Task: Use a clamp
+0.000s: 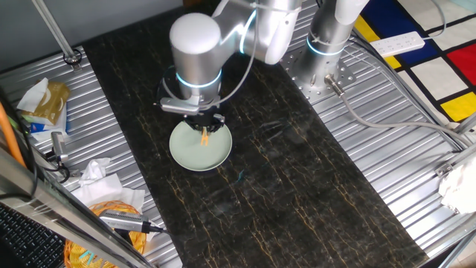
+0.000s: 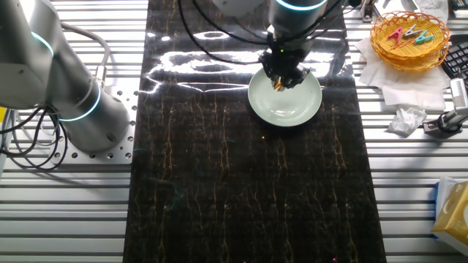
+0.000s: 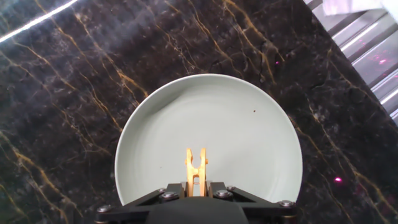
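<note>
Orange-yellow plastic shows between the fingers of the hand (image 3: 196, 186): the clamp (image 3: 195, 168) is gripped at its tail end, its two thin prongs pointing out over the pale green plate (image 3: 249, 130). In the hand view the clamp sits above the plate's middle; whether it touches the plate cannot be told. The plate rests on the black marbled table (image 1: 297, 186). From one fixed view the hand (image 1: 203, 130) hangs over the plate's far edge. Beyond the plate, off the marbled strip, stands a wicker basket (image 2: 409, 36) of coloured clips.
</note>
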